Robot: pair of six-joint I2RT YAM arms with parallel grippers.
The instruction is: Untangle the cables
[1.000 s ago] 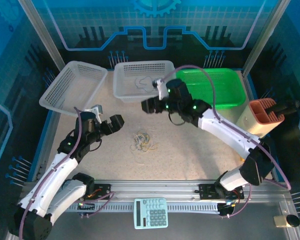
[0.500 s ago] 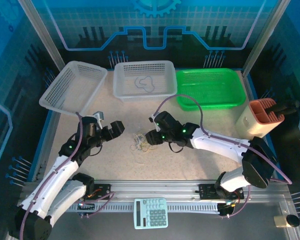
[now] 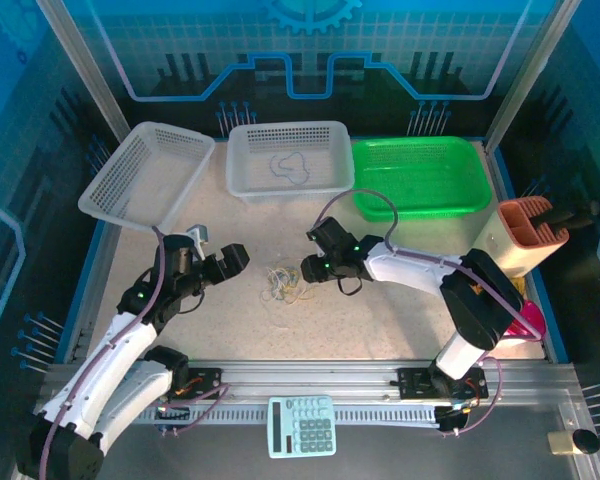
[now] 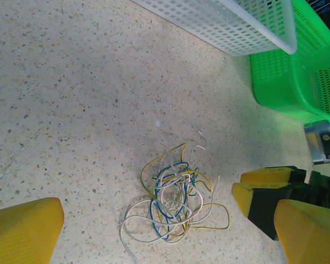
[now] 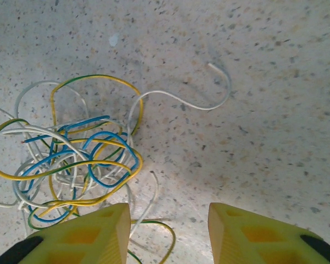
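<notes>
Several thin cables [image 3: 288, 283], blue, yellow-green and pale white, lie in one loose knot on the speckled table [image 3: 380, 320], near its middle. None of the strands is lifted.

Right gripper [image 3: 308, 270]: at 3 o'clock of the knot, just beside it and low over the table. In the right wrist view its fingers [image 5: 99, 231] stand parted and grasp nothing. A white strand and a yellow-green loop cross the gap at the frame's 6 o'clock. Whether a pad touches them cannot be told. One free white end curls off toward 1 o'clock.

Left gripper [image 3: 235, 258]: at 9 o'clock of the knot, near it but apart. In the left wrist view its fingers are spread wide and hold nothing. The knot lies on the table between them.

At the table's 12 o'clock edge stands a white basket [image 3: 290, 128] with a single cable [image 3: 288, 168] looped inside. A green basket [image 3: 420, 175] sits just beside it at 1 o'clock. A second white basket [image 3: 145, 180] is tilted at 10 o'clock. A calculator [image 3: 302, 425] rests at 6 o'clock, on the near rail.
</notes>
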